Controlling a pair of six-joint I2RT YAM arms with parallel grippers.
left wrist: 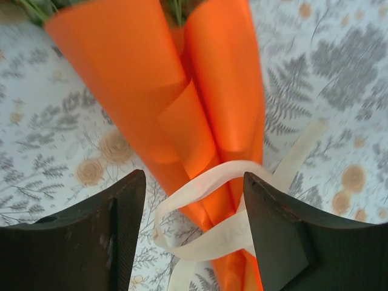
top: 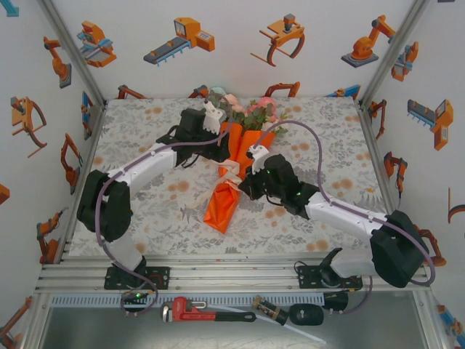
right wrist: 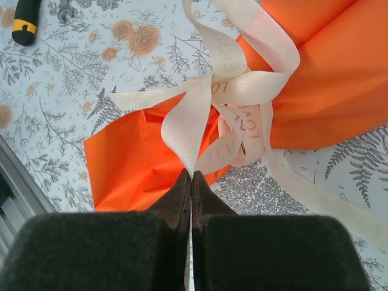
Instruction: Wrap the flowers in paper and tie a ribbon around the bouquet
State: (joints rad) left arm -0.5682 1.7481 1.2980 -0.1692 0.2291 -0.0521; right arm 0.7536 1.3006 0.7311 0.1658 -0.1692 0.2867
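Looking at the bouquet [top: 240,156], we see it lying in the middle of the table [top: 145,131]. The flowers [top: 243,109] are at its far end and the orange paper [top: 224,207] is rolled round the stems. The ribbon [right wrist: 242,91] goes round its thin part in loose loops. We think the wrapping is done and the bow needs pulling tight.

Our right gripper [right wrist: 191,176] is squeezed closed on one ribbon loop. Our left gripper [left wrist: 193,182] stands wide apart, one side each side of the bouquet, holding nothing.

A red wrench [top: 207,311] lies past the bouquet's pointed end, out of our way.
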